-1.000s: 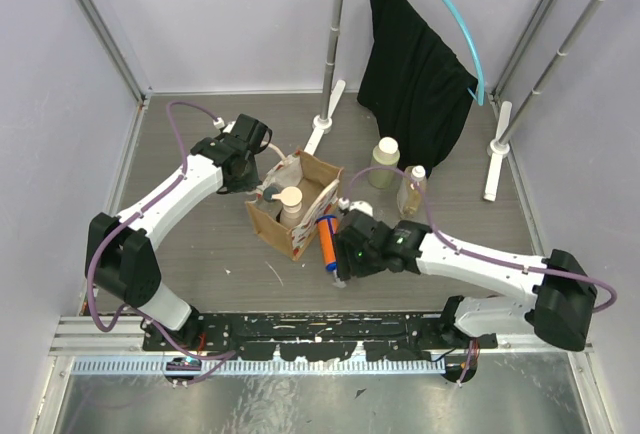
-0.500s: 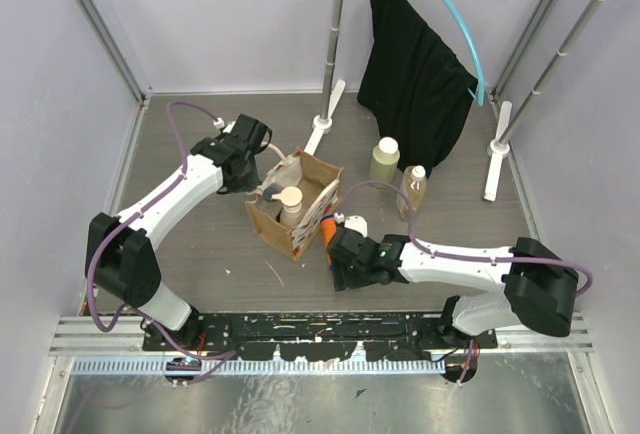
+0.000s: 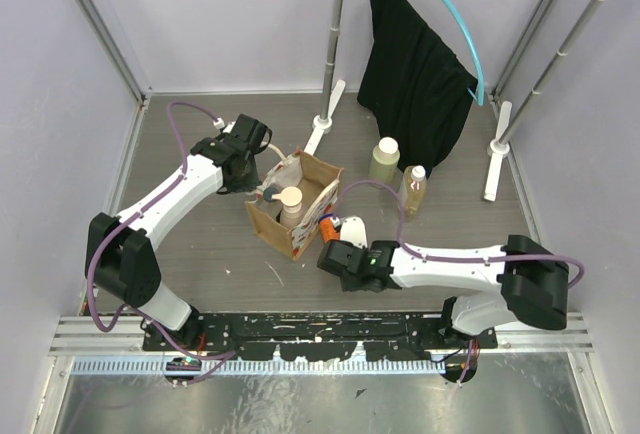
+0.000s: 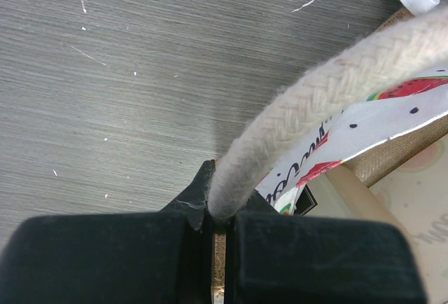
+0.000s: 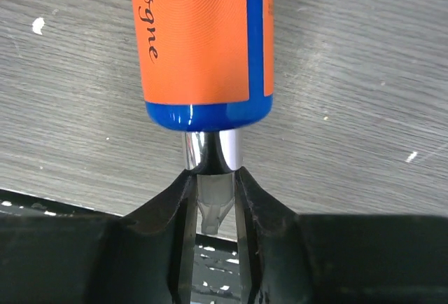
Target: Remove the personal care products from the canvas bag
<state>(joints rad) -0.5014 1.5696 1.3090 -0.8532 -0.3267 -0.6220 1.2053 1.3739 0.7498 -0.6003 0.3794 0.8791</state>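
The canvas bag [image 3: 305, 216] stands open at the table's middle, with a beige bottle with a cream cap [image 3: 290, 198] inside. My left gripper [image 3: 264, 166] is shut on the bag's cream rope handle [image 4: 315, 101], which rises from its closed jaws [image 4: 219, 214] over the red-and-white print [image 4: 367, 127]. My right gripper [image 3: 331, 238] is shut on the nozzle end of the orange bottle [image 5: 203, 38], which points away from it just above the table, beside the bag's near right side [image 3: 327, 222]. A beige bottle [image 3: 384, 159] and the amber bottle [image 3: 412, 191] stand on the table to the right.
A black garment [image 3: 415, 74] hangs on a blue hanger [image 3: 462, 29] from a rack at the back right. The rack's white feet [image 3: 322, 124] [image 3: 495, 159] rest on the table. Pale grey walls close in both sides.
My right gripper has closed on the orange bottle's nozzle end and shifted left toward the bag, so the wrist now covers most of the bottle. The left arm has not moved.
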